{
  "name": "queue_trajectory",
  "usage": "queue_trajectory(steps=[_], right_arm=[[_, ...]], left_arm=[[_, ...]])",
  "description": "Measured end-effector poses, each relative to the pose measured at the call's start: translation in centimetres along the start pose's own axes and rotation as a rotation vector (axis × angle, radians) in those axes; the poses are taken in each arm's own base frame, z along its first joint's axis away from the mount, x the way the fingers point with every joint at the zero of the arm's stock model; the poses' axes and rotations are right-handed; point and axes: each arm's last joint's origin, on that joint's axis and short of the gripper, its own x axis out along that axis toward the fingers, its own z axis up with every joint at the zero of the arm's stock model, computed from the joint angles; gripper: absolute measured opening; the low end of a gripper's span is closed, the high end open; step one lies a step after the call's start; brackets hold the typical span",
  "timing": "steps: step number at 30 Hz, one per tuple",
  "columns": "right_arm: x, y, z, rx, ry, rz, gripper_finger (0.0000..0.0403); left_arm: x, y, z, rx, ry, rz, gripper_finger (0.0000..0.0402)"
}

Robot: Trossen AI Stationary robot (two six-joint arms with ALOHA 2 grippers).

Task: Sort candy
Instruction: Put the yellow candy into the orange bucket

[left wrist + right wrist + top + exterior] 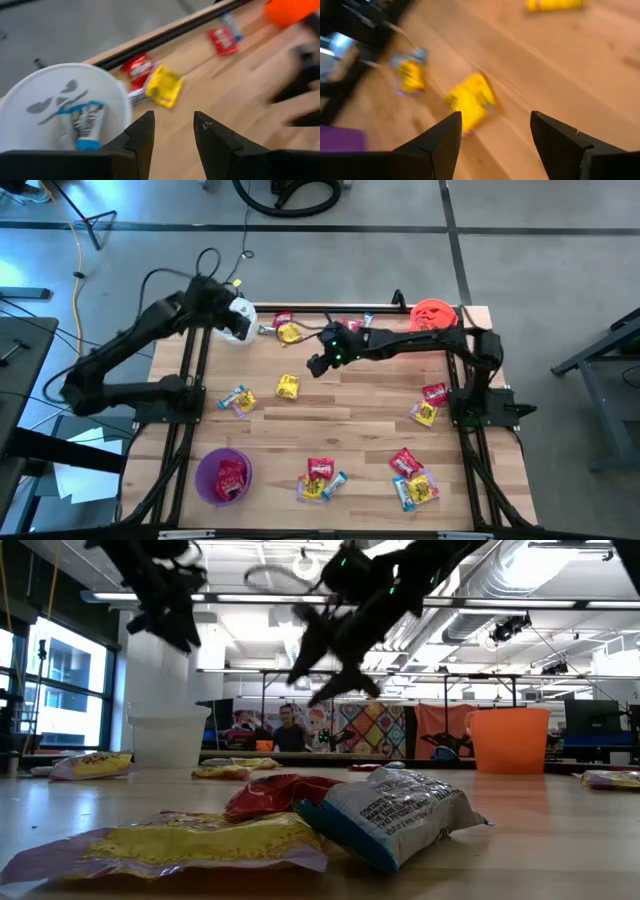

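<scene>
the right pincer, jaws spread and empty, hangs above the surface with a yellow candy lying just ahead and below it, nearer than to the left pincer, released over the white bucket.

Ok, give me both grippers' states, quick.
Left gripper: open, empty, over the white bucket.
Right gripper: open, empty, above a yellow candy.

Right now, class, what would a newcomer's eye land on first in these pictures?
Bright candy lies scattered across the wooden table, with white, orange and purple buckets at its edges. The left gripper hangs open over the white bucket; the right gripper hovers open above a yellow packet.
</scene>
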Motion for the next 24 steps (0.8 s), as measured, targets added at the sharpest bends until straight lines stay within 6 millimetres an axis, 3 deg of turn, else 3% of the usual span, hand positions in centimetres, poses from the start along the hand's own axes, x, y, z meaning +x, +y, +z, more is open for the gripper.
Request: queue_trajectory(steps=[6, 12, 19, 24], right_arm=[[4.3, -0.9, -1.8, 0.069, 0.073, 0.039, 0.0232], [6.7, -0.9, -3.0, 0.133, 0.081, 0.077, 0.0232], [8.7, -1.2, -3.7, 0.201, 0.037, 0.091, 0.0229], [10.4, -1.1, -3.5, 0.226, 0.020, 0.123, 0.0202]], left_arm=[[-2.5, -0.8, -3.0, -0.028, -0.179, -0.126, 0.0122], [-3.7, -0.7, -5.3, -0.056, -0.287, -0.216, 0.0122], [-3.6, -0.3, -6.6, -0.075, -0.300, -0.219, 0.0122], [-3.6, -0.3, -6.5, -0.066, -0.307, -0.217, 0.0122]])
